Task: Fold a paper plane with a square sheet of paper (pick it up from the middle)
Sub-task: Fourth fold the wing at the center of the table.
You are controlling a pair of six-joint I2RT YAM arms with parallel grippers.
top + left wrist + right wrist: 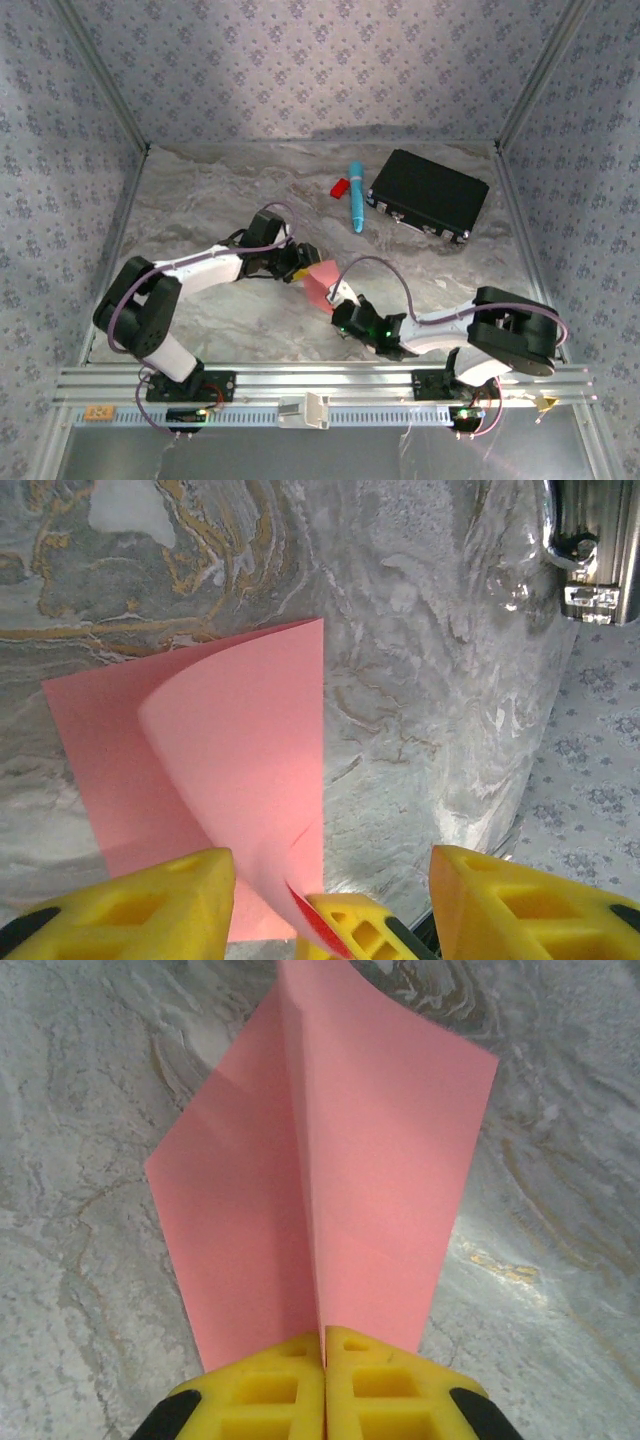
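Note:
The square sheet of paper is pink-red and lies mid-table, bent up along a centre crease between the two grippers. In the right wrist view the paper rises as a ridge with two flaps spreading to the sides. My right gripper is shut on the near end of that ridge. In the left wrist view one flap of the paper curls upward. My left gripper stands open around its corner, touching nothing, with the right gripper's yellow fingertips pinching the sheet between my fingers. Seen from above, my left gripper and right gripper face each other.
A blue pen and a small red plastic piece lie at the back centre. A black case sits at the back right, and its metal latch is in the left wrist view. Patterned walls enclose the marble table.

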